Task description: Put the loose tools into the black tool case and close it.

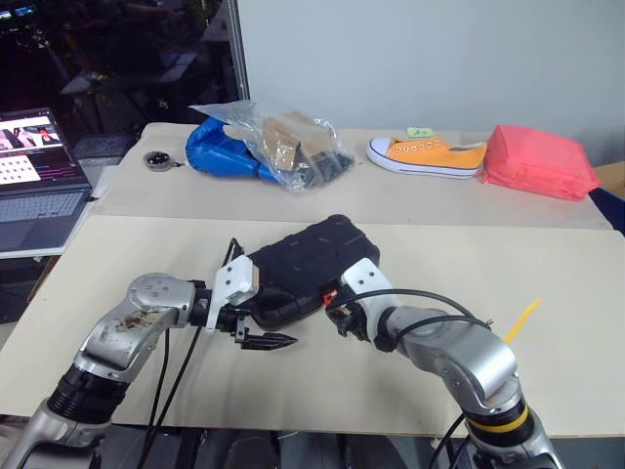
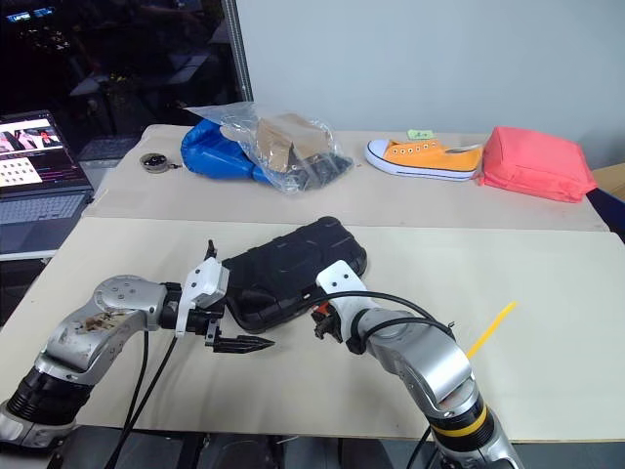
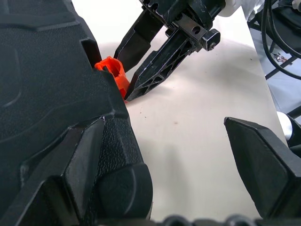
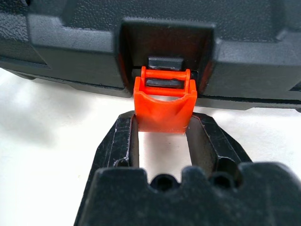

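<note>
The black tool case (image 1: 305, 266) lies shut on the near table, its long axis running diagonally away toward the right, and its small orange latch (image 4: 164, 104) hangs unfastened on the near long edge, straight ahead of the right gripper (image 4: 165, 136). That gripper's two fingers are pinched on the latch's sides, so I judge the right arm must press the latch home. The left gripper (image 1: 262, 338), spread wide, sits at the case's near left corner, one finger touching the shell.
</note>
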Motion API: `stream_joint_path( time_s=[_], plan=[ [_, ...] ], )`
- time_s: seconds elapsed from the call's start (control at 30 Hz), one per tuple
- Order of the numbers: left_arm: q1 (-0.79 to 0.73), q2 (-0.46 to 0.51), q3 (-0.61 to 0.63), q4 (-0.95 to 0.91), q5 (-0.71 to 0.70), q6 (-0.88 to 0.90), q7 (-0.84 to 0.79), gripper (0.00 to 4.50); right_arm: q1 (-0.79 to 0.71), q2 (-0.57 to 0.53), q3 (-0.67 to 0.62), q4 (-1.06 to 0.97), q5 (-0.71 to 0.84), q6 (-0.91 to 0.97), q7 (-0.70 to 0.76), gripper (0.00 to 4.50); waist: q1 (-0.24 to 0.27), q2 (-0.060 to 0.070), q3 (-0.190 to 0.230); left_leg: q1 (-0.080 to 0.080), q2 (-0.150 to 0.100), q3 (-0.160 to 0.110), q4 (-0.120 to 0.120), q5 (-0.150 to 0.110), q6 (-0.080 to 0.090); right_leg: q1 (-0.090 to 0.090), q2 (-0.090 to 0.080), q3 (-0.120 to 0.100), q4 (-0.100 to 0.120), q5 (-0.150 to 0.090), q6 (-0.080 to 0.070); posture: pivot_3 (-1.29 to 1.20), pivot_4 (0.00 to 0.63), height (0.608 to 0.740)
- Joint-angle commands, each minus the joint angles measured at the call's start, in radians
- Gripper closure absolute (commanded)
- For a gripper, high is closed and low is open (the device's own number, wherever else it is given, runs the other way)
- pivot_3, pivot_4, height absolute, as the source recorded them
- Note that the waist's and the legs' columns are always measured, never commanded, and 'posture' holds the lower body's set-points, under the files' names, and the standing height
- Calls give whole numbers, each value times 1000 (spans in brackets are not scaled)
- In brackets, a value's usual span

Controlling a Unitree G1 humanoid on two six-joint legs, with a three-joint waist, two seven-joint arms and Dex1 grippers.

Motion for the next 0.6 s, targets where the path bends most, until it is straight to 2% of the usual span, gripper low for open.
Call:
stream_joint_path(
  time_s=[0.03, 0.07, 0.13, 0.17, 0.2, 0.33, 0.47, 0.6],
  plan=[
    [19, -3, -41, 26, 28, 24, 0, 143, -10, -7, -14, -69, 10, -36, 25, 3289, 0, 0, 0, 0, 0, 0, 0, 0, 0, 0, 0, 0, 0, 0, 0, 0, 150, 740],
    [18, -5, -42, 26, 28, 25, 1, 143, -7, -6, -19, -68, 15, -33, 30, 3289, 1, 0, 0, 0, 0, 0, 0, 0, 0, 0, 0, 0, 0, 0, 0, 0, 150, 740],
    [17, -8, -42, 27, 28, 26, 1, 143, -2, -1, -26, -64, 20, -38, 38, 2288, 1, 0, 0, 0, 0, 0, 0, 0, 0, 0, 0, 0, 0, 0, 0, 0, 150, 740],
    [17, -9, -42, 27, 28, 26, 2, 143, 0, -1, -25, -62, 21, -41, 43, 2121, 1, 0, 0, 0, 0, 0, 0, 0, 0, 0, 0, 0, 0, 0, 0, 0, 150, 740],
    [16, -10, -42, 28, 28, 26, 2, 143, 4, -1, -24, -61, 19, -44, 44, 1711, 1, 0, 0, 0, 0, 0, 0, 0, 0, 0, 0, 0, 0, 0, 0, 0, 150, 740],
    [13, -14, -43, 30, 29, 27, 3, 143, 20, 1, -28, -68, 11, -44, 35, 529, 2, 0, 0, 1, 0, 0, 0, 0, 0, 1, 0, 0, 0, 0, 0, 0, 150, 740],
    [11, -13, -41, 27, 27, 31, 3, 143, 53, 26, -63, -77, 9, -36, 18, 529, 3, 0, 0, 1, 0, 0, 0, 0, 0, 1, 0, 0, 0, 0, 0, 0, 150, 740],
    [9, -12, -39, 27, 24, 34, 2, 143, 109, 107, -128, -71, -2, -53, -27, 529, 3, 0, 0, 1, 0, -1, 0, 0, 0, 1, 0, -1, 0, 0, 0, 0, 150, 740]
  ],
)
